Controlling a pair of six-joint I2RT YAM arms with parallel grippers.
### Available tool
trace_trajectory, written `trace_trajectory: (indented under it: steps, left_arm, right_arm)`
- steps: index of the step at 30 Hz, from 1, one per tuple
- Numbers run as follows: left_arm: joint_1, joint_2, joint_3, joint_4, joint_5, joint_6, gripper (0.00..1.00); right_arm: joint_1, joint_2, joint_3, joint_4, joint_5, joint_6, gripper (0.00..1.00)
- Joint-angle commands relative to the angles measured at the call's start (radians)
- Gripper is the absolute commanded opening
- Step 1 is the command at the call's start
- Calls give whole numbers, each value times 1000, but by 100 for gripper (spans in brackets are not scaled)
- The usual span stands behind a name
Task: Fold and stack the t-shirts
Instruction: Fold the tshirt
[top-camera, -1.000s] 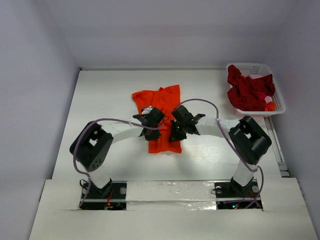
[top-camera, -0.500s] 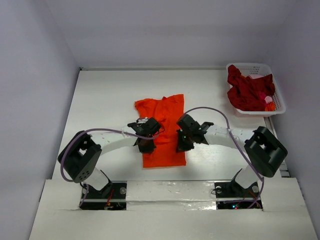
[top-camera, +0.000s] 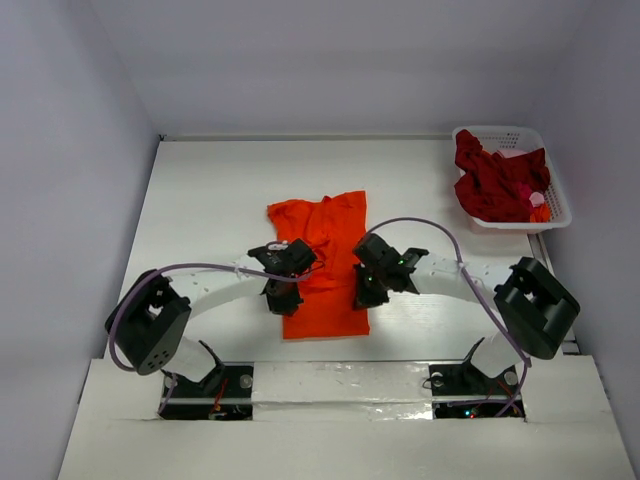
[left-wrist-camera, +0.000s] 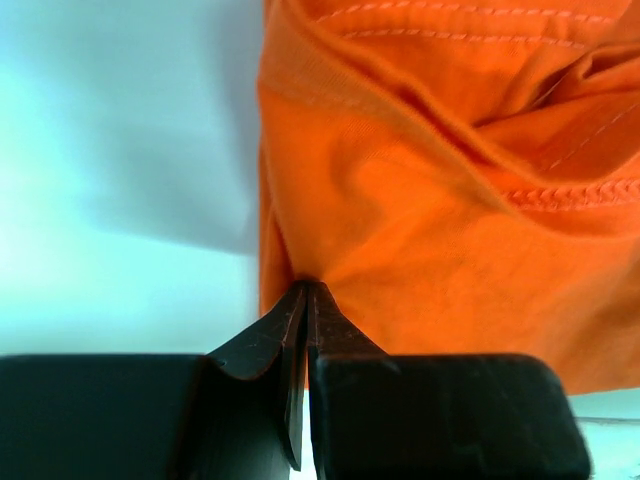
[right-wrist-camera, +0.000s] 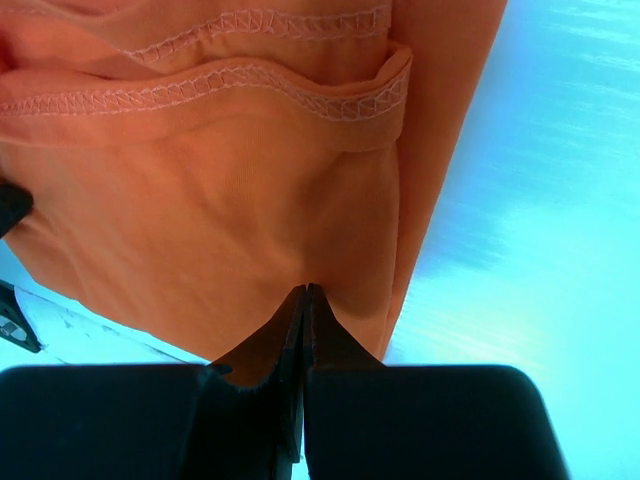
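As the left gripper (top-camera: 280, 301) is pinching the bright orange cloth t-shirt (top-camera: 326, 255) at seven o'clock, the right gripper (top-camera: 363, 298) is pinching it at five o'clock.

From high above and behind the arm bases (top-camera: 205, 385): looks down over the whole table (top-camera: 200, 200), orange shirt (top-camera: 325, 225) in the middle. From the left wrist: very close at the shirt's left edge, facing across the cloth. From the right wrist: equally close, at its right edge. Shared by all three: the shirt.

White lattice basket (top-camera: 498, 131) at far-right edge, white table (top-camera: 210, 200).
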Motion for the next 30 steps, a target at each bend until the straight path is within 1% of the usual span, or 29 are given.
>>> trace_trajectory:
  steps: [1,6,8,9,10,11,12,13,14,16,17,18,19,20,21,22,26,30]
  left_arm:
    - [-7,-67,42,-86,-36,-25,0]
    - [-7,-155,154,-175,-74,-36,0]
    - [-7,-188,218,-197,-119,-28,0]
    - [-7,-198,235,-189,-131,-15,2]
    - [5,-214,258,-178,-161,-2,9]
    - [34,-224,266,-149,-174,8,23]
    - [62,-228,274,-126,-180,44,27]
    - [93,-233,278,-102,-173,67,29]
    - [163,-233,278,-45,-166,91,33]
    - [237,-218,266,18,-148,160,37]
    - [298,-210,263,86,-140,185,42]
    - [324,-184,263,117,-140,224,44]
    - [347,-167,266,144,-140,240,51]
    - [370,-149,269,195,-137,255,54]
    - [415,-130,274,217,-133,271,57]
    - [435,-92,290,234,-122,288,58]
    - [513,6,326,354,-87,321,58]
    - [559,109,375,423,-57,341,53]
  right_arm:
    - [16,-23,27,-8,16,14,0]
    - [16,-77,116,-101,55,8,0]
    - [16,-115,184,-149,77,-9,0]
    - [16,-121,210,-169,107,-21,0]
    - [16,-123,242,-189,121,-34,11]
    - [16,-109,312,-234,158,-66,18]
    - [-1,-95,348,-258,198,-84,27]
    - [-15,-83,381,-271,209,-101,43]
    - [-35,-56,438,-284,212,-136,51]
    - [-131,-31,474,-273,168,-166,62]
    - [-173,-17,492,-243,145,-185,63]
    - [-255,13,503,-229,88,-195,65]
    - [-291,33,516,-218,71,-215,65]
    - [-318,58,536,-206,60,-227,66]
    - [-340,84,593,-207,57,-239,67]
    - [-371,139,622,-209,60,-248,69]
    - [-435,268,766,-207,22,-271,69]
    - [-474,382,898,-218,-20,-278,69]
